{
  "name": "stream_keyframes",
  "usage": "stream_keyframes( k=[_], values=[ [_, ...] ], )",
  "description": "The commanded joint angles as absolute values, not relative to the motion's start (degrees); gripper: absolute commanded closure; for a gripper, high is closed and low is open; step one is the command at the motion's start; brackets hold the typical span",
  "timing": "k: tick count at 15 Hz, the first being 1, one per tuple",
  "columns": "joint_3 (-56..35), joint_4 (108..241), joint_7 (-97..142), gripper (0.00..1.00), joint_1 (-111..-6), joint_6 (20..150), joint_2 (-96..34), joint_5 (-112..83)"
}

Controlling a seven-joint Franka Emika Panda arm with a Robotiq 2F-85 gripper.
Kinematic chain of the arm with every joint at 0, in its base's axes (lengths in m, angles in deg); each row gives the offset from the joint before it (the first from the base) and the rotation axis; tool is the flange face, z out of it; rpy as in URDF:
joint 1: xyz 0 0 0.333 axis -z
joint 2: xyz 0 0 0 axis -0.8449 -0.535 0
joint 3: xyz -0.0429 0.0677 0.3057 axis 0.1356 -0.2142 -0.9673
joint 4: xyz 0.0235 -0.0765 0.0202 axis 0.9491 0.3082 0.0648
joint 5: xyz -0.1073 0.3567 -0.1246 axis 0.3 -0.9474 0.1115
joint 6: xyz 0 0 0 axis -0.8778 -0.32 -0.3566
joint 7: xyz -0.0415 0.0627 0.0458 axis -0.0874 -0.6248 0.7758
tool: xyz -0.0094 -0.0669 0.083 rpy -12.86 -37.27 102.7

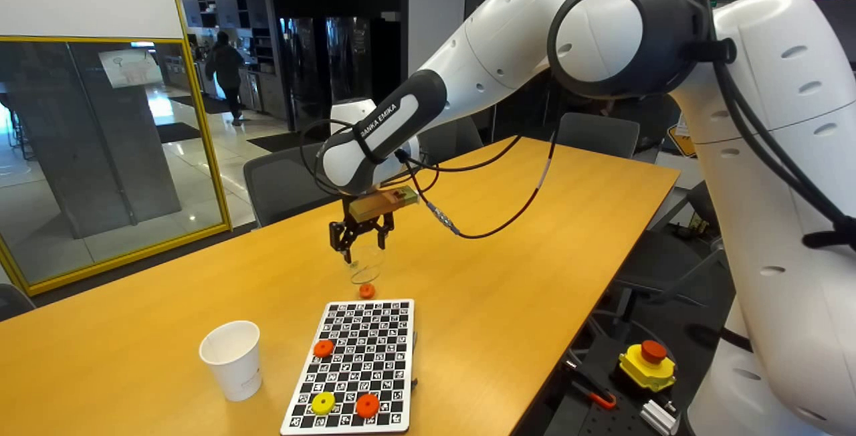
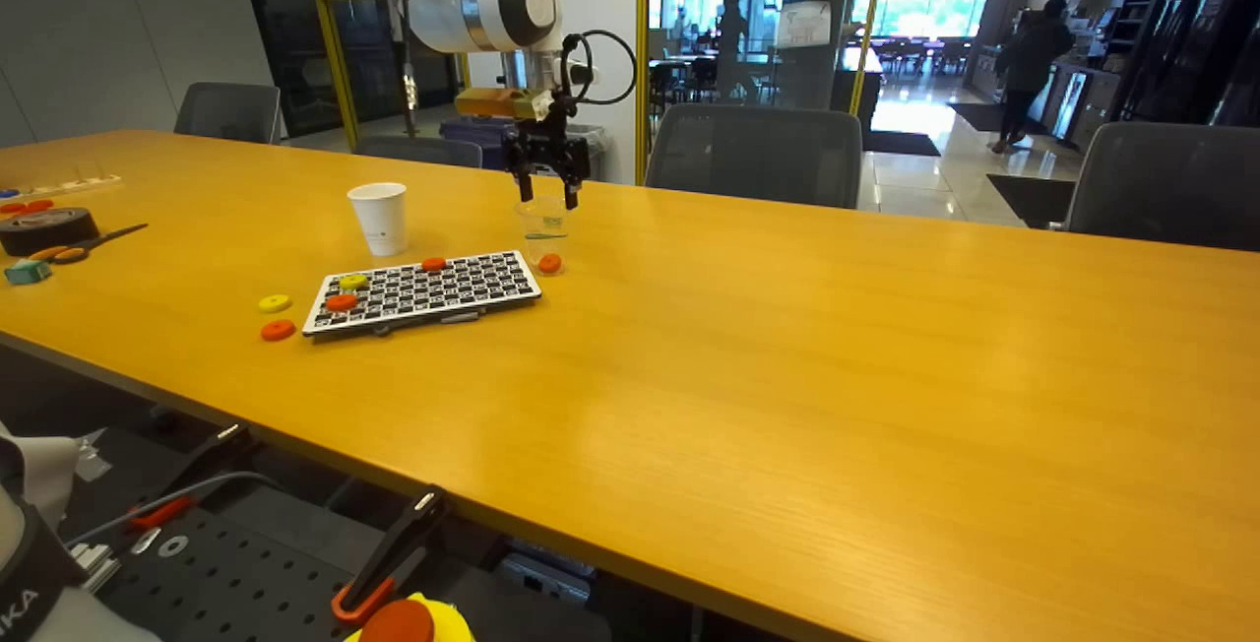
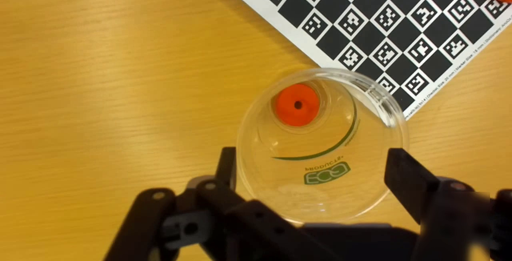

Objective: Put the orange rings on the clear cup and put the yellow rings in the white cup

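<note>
My gripper (image 3: 314, 161) is open above the clear cup (image 3: 326, 165), its fingers apart near opposite sides of the rim. An orange ring (image 3: 297, 105) lies on the bottom inside that cup, seen from above. Both exterior views also show the clear cup (image 1: 366, 264) standing on the table under the gripper (image 2: 548, 197). The white cup (image 1: 231, 361) stands upright beside the checkered board. On the board lie two more orange rings (image 1: 324, 348) and a yellow ring (image 1: 323, 403). In an exterior view, another yellow ring (image 2: 275, 303) and orange ring (image 2: 278, 330) rest on the table.
The checkered board (image 1: 354, 362) lies close to the clear cup's base. At the far end of the table in an exterior view are a tape roll (image 2: 47, 230), scissors (image 2: 84, 250), a green block (image 2: 28, 272) and a pegged strip (image 2: 84, 185). Chairs (image 2: 743, 155) line the table.
</note>
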State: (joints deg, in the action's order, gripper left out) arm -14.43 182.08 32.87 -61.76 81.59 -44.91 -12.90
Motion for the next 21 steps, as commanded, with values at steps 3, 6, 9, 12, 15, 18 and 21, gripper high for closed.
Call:
stream_keyframes(
  k=[3, 6, 9, 12, 15, 18, 21],
  values=[
    [-14.53, 184.26, 32.25, 0.00, -62.75, 81.15, -40.72, -13.54],
    [-16.77, 188.01, 29.93, 0.00, -63.31, 83.24, -37.97, -14.58],
    [-20.74, 191.97, 26.15, 0.00, -64.54, 83.98, -35.93, -16.86],
    [-23.82, 194.33, 25.66, 0.00, -67.17, 85.27, -37.04, -18.17],
    [-25.13, 193.95, 26.76, 0.00, -69.57, 84.74, -39.97, -18.50],
    [-24.69, 192.72, 27.84, 0.00, -71.51, 84.17, -42.92, -17.34],
    [-23.33, 191.61, 28.90, 0.00, -72.65, 85.03, -45.18, -15.70]
  ],
)
